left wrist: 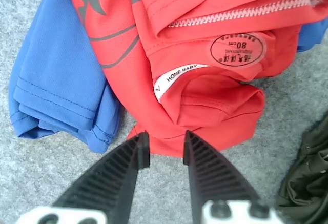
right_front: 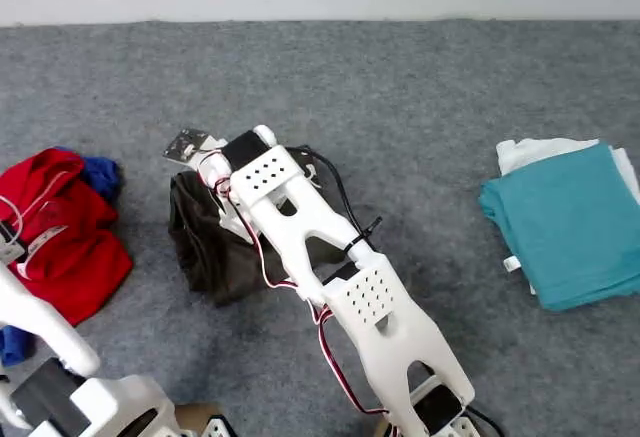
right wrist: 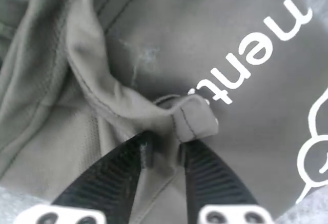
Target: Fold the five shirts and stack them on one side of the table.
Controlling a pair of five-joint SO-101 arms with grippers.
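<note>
A raised fold of the dark olive shirt (right wrist: 77, 80) lies between the closing jaws of the right gripper (right wrist: 164, 149). The left gripper (left wrist: 165, 146) is held with jaws narrowly parted, and the hem of the red shirt (left wrist: 205, 96) lies just beyond the tips, possibly touched. The blue shirt (left wrist: 61, 70) is tucked beside the red one. Well away from both grippers, the folded teal shirt (right_front: 565, 222) is laid on the white shirt (right_front: 530, 149).

R gripper (right wrist: 165, 152) closing on olive shirt (right wrist: 169, 44) fold, white print (right wrist: 256, 55) beside
</note>
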